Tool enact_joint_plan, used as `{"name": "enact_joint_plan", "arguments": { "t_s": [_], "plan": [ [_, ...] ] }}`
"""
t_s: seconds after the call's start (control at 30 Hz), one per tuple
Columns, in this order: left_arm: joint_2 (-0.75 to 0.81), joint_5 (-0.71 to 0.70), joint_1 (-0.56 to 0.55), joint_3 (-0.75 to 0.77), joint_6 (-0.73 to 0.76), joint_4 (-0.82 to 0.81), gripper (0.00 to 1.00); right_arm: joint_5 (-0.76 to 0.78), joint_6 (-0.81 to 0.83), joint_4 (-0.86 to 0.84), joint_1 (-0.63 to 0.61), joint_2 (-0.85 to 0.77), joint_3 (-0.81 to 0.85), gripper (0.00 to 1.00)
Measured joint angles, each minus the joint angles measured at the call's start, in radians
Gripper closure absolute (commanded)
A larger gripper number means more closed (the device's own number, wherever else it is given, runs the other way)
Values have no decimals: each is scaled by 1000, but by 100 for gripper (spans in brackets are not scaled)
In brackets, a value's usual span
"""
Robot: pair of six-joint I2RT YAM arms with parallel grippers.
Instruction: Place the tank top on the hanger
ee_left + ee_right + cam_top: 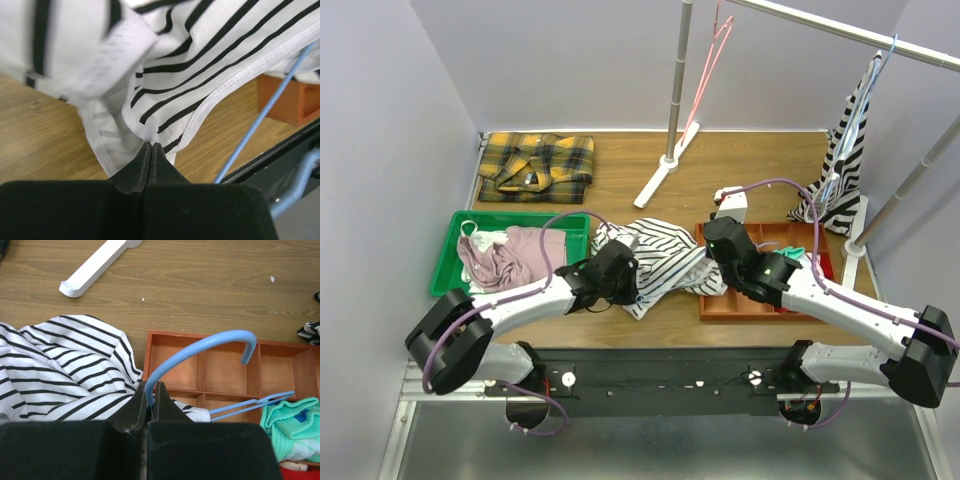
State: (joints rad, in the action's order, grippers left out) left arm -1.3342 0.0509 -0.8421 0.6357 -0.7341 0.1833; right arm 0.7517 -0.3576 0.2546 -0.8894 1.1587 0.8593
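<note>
1. Left hand point(151, 146), centre-left of the bench point(760, 160): fingers pressed fully together, pinching the white hem of the tank top point(215, 45) at the very tips. Striped cloth hangs above and in front of the hand, over the wood.
2. Behind and left of that arm: green bin point(510, 216) holding a pink garment point(520, 250). Yellow plaid shirt point(535, 165) lies folded at the back-left corner.
3. Tank top point(660, 255): bunched in a heap at mid-bench between the two hands. Its right edge reaches the left wall of the orange compartment tray point(718, 308).
4. Right hand point(150, 390), just right of the heap: closed tight on the hanger point(200, 344), gripping the blue wire at the neck below the hook. The hook arches over the tray's back compartments. Two thin blue wires run off to the right over the tray.
5. In the left wrist view, one blue hanger wire point(260, 120) crosses diagonally beside the cloth.
6. Teal cloth point(290, 425) sits in a right-hand tray compartment.
7. Far right: bold black-and-white striped garment point(840, 170) hangs from the rail point(840, 32). Pink hanger point(715, 50) hangs further left on the rail.
</note>
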Motion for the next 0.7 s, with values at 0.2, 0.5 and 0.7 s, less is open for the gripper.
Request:
{"name": "enact_joint_plan", "arguments": {
  "t_s": [0.2,0.5,0.7],
  "plan": [
    [179,18,85,-23,-26,-2,100,71,-22,8,-1,21,12,99],
    [352,41,165,-39,-89,-2,100,194,-89,69,-1,82,80,99],
    [433,60,212,-50,-153,1,100,244,-129,102,-1,101,105,99]
  ]
}}
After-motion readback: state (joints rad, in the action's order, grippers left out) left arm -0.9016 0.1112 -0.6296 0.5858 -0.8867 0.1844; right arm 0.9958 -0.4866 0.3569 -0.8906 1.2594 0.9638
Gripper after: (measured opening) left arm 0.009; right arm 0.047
